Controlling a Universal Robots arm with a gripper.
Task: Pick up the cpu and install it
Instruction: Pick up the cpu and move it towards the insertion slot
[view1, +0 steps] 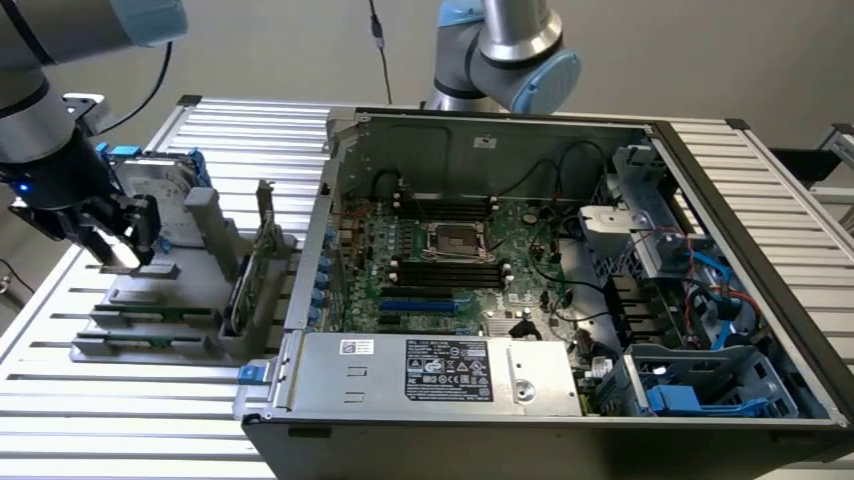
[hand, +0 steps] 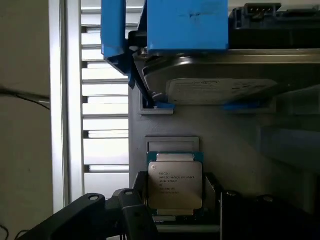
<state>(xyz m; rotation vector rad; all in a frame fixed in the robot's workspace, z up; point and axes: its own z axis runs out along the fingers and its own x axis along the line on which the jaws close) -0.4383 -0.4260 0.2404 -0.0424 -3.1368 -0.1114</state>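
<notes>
Your tool (view1: 123, 248) stands wide, gripping the cpu (hand: 175, 182), which is lifted out of its grey holder (hand: 240, 150) at the exterior view's left. Keep it squarely on the chip's edges and stay level.

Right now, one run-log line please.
stage: post-grasp | gripper: above gray fixture, jaws closed on cpu | cpu: out of fixture slot, between jaws, held

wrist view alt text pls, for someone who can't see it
A silver-topped cpu is held above a grey holder, between the dark gripper's fingers. Beyond it, the same holder carries a hard drive with blue brackets, next to a slatted metal table.
</notes>
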